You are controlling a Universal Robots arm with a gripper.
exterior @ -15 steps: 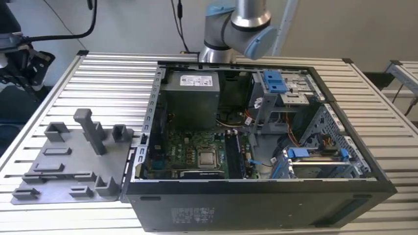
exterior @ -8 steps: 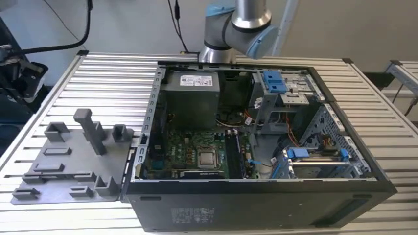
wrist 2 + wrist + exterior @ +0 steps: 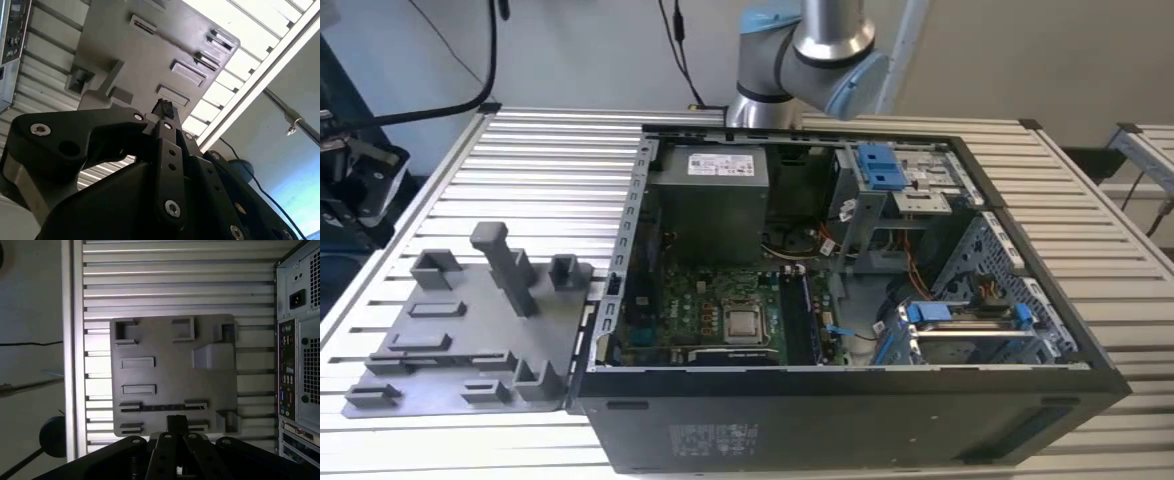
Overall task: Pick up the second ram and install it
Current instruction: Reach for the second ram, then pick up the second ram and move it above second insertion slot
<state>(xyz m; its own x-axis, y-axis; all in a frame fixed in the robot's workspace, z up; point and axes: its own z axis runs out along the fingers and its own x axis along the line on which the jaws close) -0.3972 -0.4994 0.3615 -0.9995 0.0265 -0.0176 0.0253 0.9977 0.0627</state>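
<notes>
While exterior view shows the case (image 3: 854, 425), first wrist view, gripper (image 3: 176, 423) pressed together near second ram (image 3: 155, 408).

No legible text or labels

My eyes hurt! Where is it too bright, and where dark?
Second wrist view: the table slats glare white; the pincer looks black. First wrist view: the grey tray is evenly lit. Exterior view: the computer case is shadowy inside.

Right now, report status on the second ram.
Gripper poised over grey holder tray. Second ram on edge in tray slot, not gripped. No obstruction seen.
</notes>
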